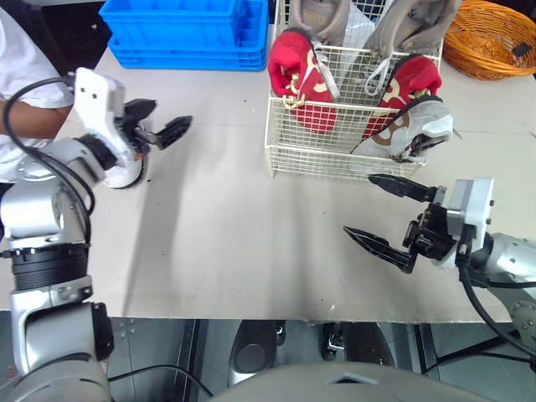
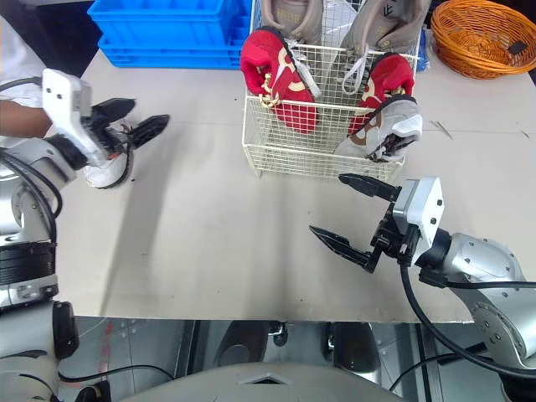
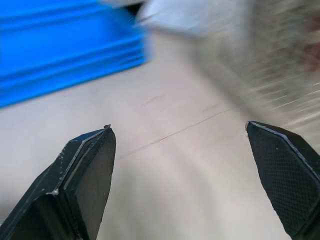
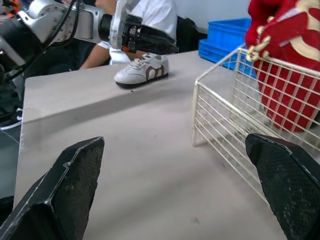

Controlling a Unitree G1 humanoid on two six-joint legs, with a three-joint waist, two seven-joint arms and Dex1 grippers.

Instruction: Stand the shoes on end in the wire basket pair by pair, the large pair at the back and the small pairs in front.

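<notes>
A white wire basket (image 1: 335, 161) stands at the back of the table. Two large grey shoes (image 1: 322, 17) stand on end at its back, and two red shoes (image 1: 297, 79) stand in front of them. A white and grey shoe (image 1: 410, 130) leans at its front right corner. A small white shoe (image 4: 142, 75) lies on the table at the far left, also seen under the left arm (image 1: 126, 174). My left gripper (image 1: 159, 120) hovers open just above and to the right of it, holding nothing. My right gripper (image 1: 360, 205) is open and empty in front of the basket.
A blue crate (image 1: 184, 33) sits at the back left and an orange wicker basket (image 1: 494, 38) at the back right. A person in a white sleeve (image 1: 17, 67) is at the left edge. Bare table lies between the grippers, ending at the front edge (image 1: 251, 316).
</notes>
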